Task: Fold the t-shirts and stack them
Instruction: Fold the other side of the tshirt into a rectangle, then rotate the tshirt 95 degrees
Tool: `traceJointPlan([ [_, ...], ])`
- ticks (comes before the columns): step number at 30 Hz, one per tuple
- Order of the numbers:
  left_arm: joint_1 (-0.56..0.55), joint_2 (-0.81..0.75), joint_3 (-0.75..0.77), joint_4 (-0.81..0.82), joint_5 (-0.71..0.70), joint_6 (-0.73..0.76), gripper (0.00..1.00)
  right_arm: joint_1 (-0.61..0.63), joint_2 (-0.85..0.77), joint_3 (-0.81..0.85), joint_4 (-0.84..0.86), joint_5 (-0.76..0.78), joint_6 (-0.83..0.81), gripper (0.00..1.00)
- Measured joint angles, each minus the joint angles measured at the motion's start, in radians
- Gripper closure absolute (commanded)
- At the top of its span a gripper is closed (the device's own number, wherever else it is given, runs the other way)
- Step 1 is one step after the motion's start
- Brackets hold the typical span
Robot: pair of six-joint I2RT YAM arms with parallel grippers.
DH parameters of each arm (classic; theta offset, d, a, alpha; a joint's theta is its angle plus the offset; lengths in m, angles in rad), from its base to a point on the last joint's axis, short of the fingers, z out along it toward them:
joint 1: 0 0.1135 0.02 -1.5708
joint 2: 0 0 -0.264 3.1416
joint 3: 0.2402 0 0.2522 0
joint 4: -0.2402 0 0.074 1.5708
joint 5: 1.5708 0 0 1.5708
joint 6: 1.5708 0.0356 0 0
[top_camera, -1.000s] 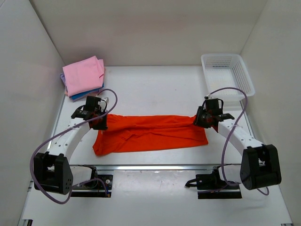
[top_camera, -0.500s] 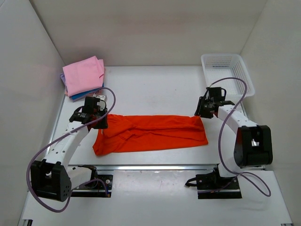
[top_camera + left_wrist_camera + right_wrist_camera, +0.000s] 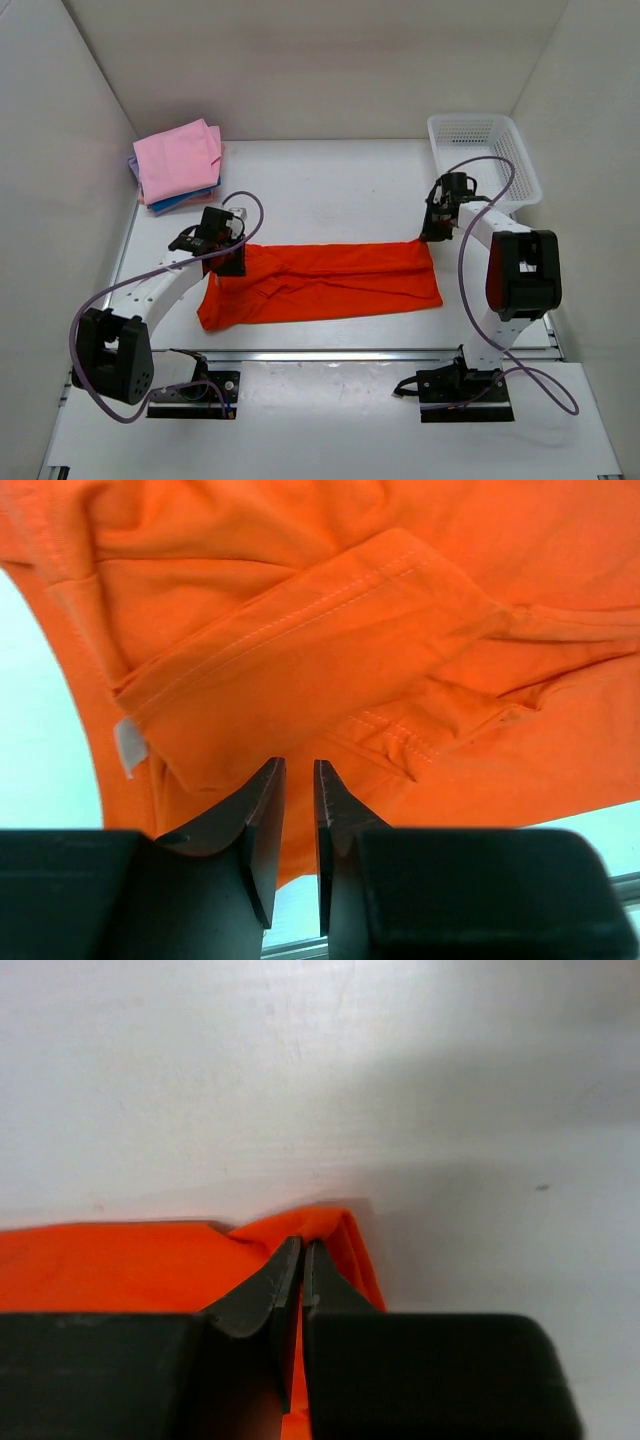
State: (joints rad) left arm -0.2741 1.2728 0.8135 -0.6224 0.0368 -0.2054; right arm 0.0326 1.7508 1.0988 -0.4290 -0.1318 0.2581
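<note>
Pinching the orange t-shirt's corner again

The right hand [image 3: 301, 1243] has just snapped its fingers together on the top right corner of the orange t-shirt [image 3: 325, 282]. A moment ago those fingers were wide apart and the cloth lay loose. Now a little hump of orange cloth sits right at the tips, so the hand looks clamped on that corner. The right arm has swung in too. Its big elbow now stands tall at the right of the top view, near the white mesh basket [image 3: 483, 155], and the hand reaches down to the corner.

The left hand [image 3: 297, 765] has slid a bit to the right along the shirt's top left edge. Its fingers are a little apart over a sleeve, and I see no cloth between them. Its arm lies low and bent at the lower left.

The shirt lies as a long flat strip across the middle of the worktop [image 3: 330, 190]. It is not folded small yet. I think the left hand must grab too before the next fold. A pink t-shirt [image 3: 178, 160] tops the folded pile in the upper left.
</note>
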Motion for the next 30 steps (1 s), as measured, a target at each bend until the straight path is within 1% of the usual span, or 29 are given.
traceJointPlan([
  [3, -0.016, 0.005, -0.012, 0.02, 0.005, -0.011, 0.71, -0.006, 0.01, 0.073, -0.013, 0.017, 0.0, 0.99],
  [5, -0.026, 0.012, -0.023, 0.031, 0.006, -0.017, 0.71, -0.01, 0.038, 0.14, -0.034, 0.034, 0.0, 0.91],
  [6, -0.033, 0.018, -0.029, 0.034, 0.006, -0.021, 0.71, -0.013, 0.054, 0.17, -0.043, 0.044, 0.0, 0.88],
  [7, -0.039, 0.024, -0.034, 0.036, 0.006, -0.023, 0.72, -0.014, 0.063, 0.188, -0.045, 0.055, -0.003, 0.83],
  [8, -0.046, 0.032, -0.039, 0.04, 0.005, -0.026, 0.71, -0.013, 0.065, 0.191, -0.045, 0.067, -0.007, 0.78],
  [10, -0.061, 0.05, -0.043, 0.043, 0.004, -0.032, 0.72, -0.005, 0.054, 0.177, -0.047, 0.09, -0.017, 0.72],
  [13, -0.081, 0.084, -0.044, 0.061, 0.004, -0.042, 0.72, 0.026, 0.016, 0.134, -0.047, 0.123, -0.03, 0.7],
  [15, -0.09, 0.108, -0.047, 0.075, 0.004, -0.051, 0.72, 0.051, -0.012, 0.105, -0.037, 0.129, -0.039, 0.73],
  [17, -0.097, 0.131, -0.048, 0.088, 0.0, -0.062, 0.72, 0.068, -0.034, 0.082, -0.02, 0.113, -0.048, 0.91],
  [18, -0.098, 0.143, -0.048, 0.095, -0.001, -0.066, 0.73, 0.072, -0.037, 0.077, -0.014, 0.103, -0.054, 0.98],
  [19, -0.101, 0.158, -0.049, 0.103, -0.003, -0.071, 0.72, 0.073, -0.037, 0.073, -0.006, 0.091, -0.056, 1.0],
  [22, -0.103, 0.219, -0.049, 0.123, -0.011, -0.082, 0.73, 0.067, -0.02, 0.065, 0.02, 0.077, -0.053, 1.0],
  [25, -0.103, 0.257, -0.016, 0.135, -0.017, -0.088, 0.74, 0.062, 0.018, 0.045, 0.048, 0.074, -0.045, 1.0],
  [27, -0.1, 0.298, 0.026, 0.133, -0.025, -0.088, 0.75, 0.061, 0.045, 0.026, 0.05, 0.072, -0.036, 1.0],
  [30, -0.092, 0.399, 0.135, 0.13, -0.037, -0.083, 0.74, 0.064, 0.053, 0.007, 0.053, 0.078, -0.013, 1.0],
])
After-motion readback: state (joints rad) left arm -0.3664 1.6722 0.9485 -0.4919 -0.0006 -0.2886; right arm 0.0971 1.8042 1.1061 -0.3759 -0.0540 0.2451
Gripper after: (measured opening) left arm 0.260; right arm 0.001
